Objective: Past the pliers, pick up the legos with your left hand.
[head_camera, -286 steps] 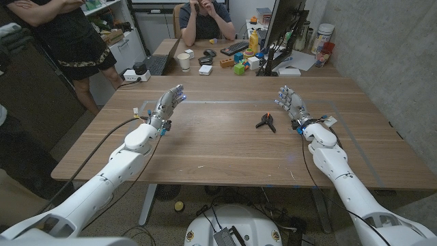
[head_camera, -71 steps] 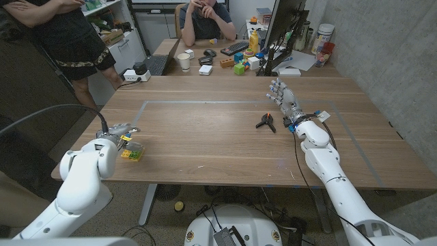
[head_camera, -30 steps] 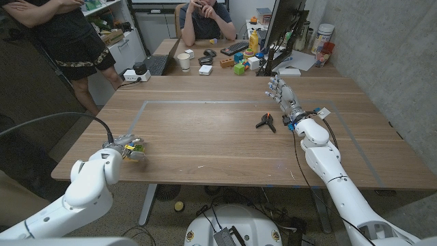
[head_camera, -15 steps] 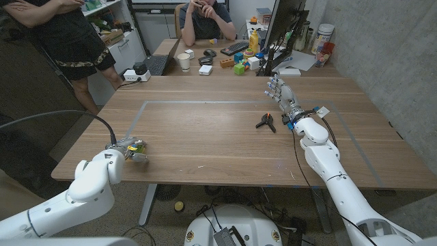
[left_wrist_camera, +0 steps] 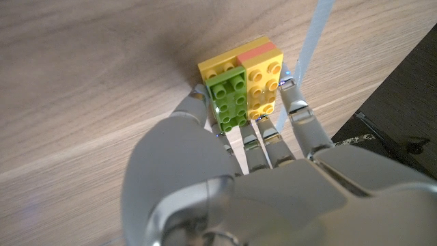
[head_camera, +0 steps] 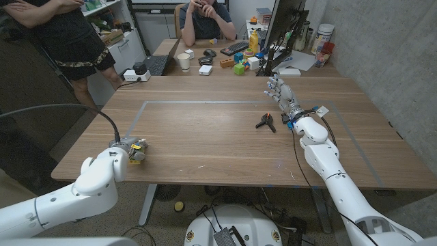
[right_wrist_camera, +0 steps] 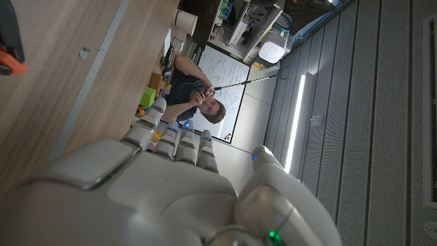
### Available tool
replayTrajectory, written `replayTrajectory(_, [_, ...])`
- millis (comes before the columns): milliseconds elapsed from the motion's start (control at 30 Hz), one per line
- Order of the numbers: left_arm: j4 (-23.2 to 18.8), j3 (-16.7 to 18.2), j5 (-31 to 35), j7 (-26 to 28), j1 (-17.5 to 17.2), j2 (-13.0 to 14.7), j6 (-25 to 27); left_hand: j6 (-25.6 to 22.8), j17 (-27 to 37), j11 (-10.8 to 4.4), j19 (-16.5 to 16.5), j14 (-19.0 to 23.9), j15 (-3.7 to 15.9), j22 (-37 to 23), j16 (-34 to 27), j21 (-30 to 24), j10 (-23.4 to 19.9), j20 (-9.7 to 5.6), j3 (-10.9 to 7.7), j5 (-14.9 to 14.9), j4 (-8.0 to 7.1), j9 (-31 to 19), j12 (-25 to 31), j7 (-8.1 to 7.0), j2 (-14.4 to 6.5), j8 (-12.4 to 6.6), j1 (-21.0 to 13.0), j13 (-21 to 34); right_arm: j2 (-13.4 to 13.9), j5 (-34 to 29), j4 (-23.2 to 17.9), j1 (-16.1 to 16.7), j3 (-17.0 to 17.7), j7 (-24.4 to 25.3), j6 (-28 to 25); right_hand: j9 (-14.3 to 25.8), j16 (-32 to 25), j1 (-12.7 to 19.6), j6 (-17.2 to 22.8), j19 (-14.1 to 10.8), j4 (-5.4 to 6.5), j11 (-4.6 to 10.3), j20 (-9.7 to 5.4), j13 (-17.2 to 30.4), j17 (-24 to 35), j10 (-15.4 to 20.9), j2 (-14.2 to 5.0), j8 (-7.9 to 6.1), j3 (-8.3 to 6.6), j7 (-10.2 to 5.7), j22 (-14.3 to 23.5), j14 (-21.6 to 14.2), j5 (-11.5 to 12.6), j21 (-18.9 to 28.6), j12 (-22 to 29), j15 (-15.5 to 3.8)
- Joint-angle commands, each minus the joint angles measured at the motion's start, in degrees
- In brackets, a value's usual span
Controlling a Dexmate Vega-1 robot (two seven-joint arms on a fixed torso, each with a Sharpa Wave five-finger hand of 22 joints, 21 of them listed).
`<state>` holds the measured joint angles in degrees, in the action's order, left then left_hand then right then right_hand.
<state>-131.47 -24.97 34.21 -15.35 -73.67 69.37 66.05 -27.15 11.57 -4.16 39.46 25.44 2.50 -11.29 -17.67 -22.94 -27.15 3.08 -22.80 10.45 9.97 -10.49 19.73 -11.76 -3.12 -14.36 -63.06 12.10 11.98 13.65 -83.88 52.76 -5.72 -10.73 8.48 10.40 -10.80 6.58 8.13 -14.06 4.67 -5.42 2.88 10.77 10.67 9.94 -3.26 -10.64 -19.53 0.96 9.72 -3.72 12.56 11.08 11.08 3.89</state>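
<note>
The left hand [head_camera: 134, 152] is positioned near the left edge of the surface [head_camera: 218, 137], close to the front left corner, and its fingers [left_wrist_camera: 295, 109] are closed around the legos [left_wrist_camera: 244, 85]. The legos form a small block of yellow and green bricks with a red strip at 1 end; the thumb presses 1 side and the other fingers press the opposite side. Whether the block rests on the surface or is raised above it cannot be determined. The right hand [head_camera: 278, 91] is held on edge in the air above the right half of the surface, toward the far edge, with fingers straight and slightly apart, gripping nothing. The pliers [head_camera: 265, 121], black with orange tips, lie just beside the right hand, on its left.
</note>
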Motion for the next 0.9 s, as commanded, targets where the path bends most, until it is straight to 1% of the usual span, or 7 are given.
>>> replayTrajectory(33, [-0.4,-11.4,-2.9,3.1,9.9,3.2,4.1,-11.5,0.6,-1.55,7.7,8.9,6.25,-0.6,-3.2,-3.1,-8.7,-5.1,-0.67,-0.2,-0.06,-0.9,3.4,6.76,-3.3,-1.84,-5.0,1.8,-0.2,0.0,1.4,-0.8,0.0,-0.5,0.8,0.2,-0.4,-0.5,0.5,-0.2,0.01,-0.02,0.23,0.2,0.1,0.4,-0.11,-0.49,0.13,0.04,0.2,-0.1,0.3,0.2,0.5,0.63])
replayTrajectory(133, [-0.7,-12.5,-3.3,4.4,10.7,3.4,4.8,-15.8,0.2,-2.55,10.6,13.4,7.49,-0.8,-3.8,-5.3,-12.3,-6.86,-1.2,-0.3,-0.29,-1.0,4.6,7.63,-3.8,-2.9,-6.1,2.6,-0.2,0.0,1.8,-1.0,-0.1,-0.7,1.0,0.2,-0.4,-0.6,0.5,-0.2,0.03,-0.03,0.21,0.2,0.1,0.4,-0.09,-0.51,0.18,0.01,0.2,-0.1,0.3,0.2,0.5,0.58])
replayTrajectory(400, [-1.4,-13.5,-6.0,7.9,11.9,3.6,6.4,-19.4,-0.6,-3.67,14.9,18.4,8.43,-1.1,-3.6,-8.7,-16.3,-8.18,-1.96,-0.5,-0.46,-1.0,5.7,8.85,-3.7,-3.53,-6.9,3.5,-0.2,0.0,3.0,-1.7,-0.1,-1.3,1.5,0.2,-0.4,-0.7,0.7,-0.3,0.1,-0.02,0.2,0.2,0.1,0.4,0.04,-0.53,0.33,0.05,0.2,-0.2,0.4,0.2,0.5,0.54])
replayTrajectory(500, [-1.9,-12.2,-8.0,10.5,11.0,3.8,6.2,-19.6,-0.7,-3.53,15.2,18.6,8.42,-1.1,-3.4,-9.0,-16.3,-8.24,-2.0,-0.5,-0.48,-1.0,5.6,8.93,-3.6,-3.56,-6.8,3.6,-0.3,0.0,3.3,-1.9,-0.1,-1.4,1.6,0.2,-0.4,-0.8,0.7,-0.3,0.11,-0.02,0.19,0.2,0.1,0.4,0.1,-0.53,0.4,0.05,0.2,-0.2,0.4,0.2,0.5,0.5])
replayTrajectory(633, [-2.6,-7.7,-12.7,15.1,7.9,3.9,4.9,-19.9,-0.8,-3.48,15.9,19.1,8.29,-1.1,-3.2,-9.6,-16.5,-8.42,-2.02,-0.5,-0.66,-1.0,5.6,8.99,-3.6,-3.56,-6.6,3.7,-0.3,0.0,3.6,-2.2,0.0,-1.6,1.7,0.2,-0.4,-0.9,0.7,-0.3,0.14,-0.02,0.23,0.2,0.1,0.4,0.21,-0.52,0.5,0.08,0.2,-0.2,0.4,0.2,0.5,0.48])
replayTrajectory(700, [-2.8,-3.1,-16.3,18.6,4.4,3.7,2.9,-20.2,-0.9,-3.68,16.4,19.5,8.41,-1.1,-3.0,-10.0,-17.1,-8.63,-2.06,-0.5,-0.76,-1.0,5.7,9.06,-3.5,-3.55,-6.5,3.8,-0.3,0.1,3.8,-2.2,0.0,-1.7,1.7,0.2,-0.4,-0.9,0.8,-0.3,0.15,-0.03,0.27,0.2,0.1,0.4,0.26,-0.52,0.56,0.07,0.2,-0.2,0.4,0.2,0.5,0.54])
replayTrajectory(900, [-4.2,-1.1,-19.0,23.0,3.1,4.2,3.2,-20.6,-1.0,-3.64,16.9,20.2,8.23,-1.1,-2.7,-10.6,-17.2,-8.69,-2.02,-0.6,-1.28,-1.1,5.6,9.32,-3.6,-3.52,-5.8,4.0,-0.5,0.1,4.4,-2.4,0.1,-1.8,2.0,0.2,-0.4,-1.0,0.8,-0.2,0.18,-0.04,0.22,0.2,0.1,0.4,0.37,-0.51,0.68,0.09,0.2,-0.2,0.5,0.2,0.4,0.59])
